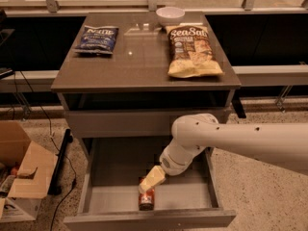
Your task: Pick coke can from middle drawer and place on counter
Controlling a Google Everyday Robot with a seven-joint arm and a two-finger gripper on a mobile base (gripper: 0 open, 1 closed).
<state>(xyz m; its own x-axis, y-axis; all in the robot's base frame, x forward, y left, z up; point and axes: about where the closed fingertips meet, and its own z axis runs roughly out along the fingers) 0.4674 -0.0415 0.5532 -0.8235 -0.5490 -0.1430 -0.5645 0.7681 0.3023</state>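
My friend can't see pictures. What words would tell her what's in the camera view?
A white robot arm reaches into the open middle drawer, its gripper right at a red coke can near the drawer's front. On the counter above sit a blue chip bag, a Sea Salt chip bag and a white bowl.
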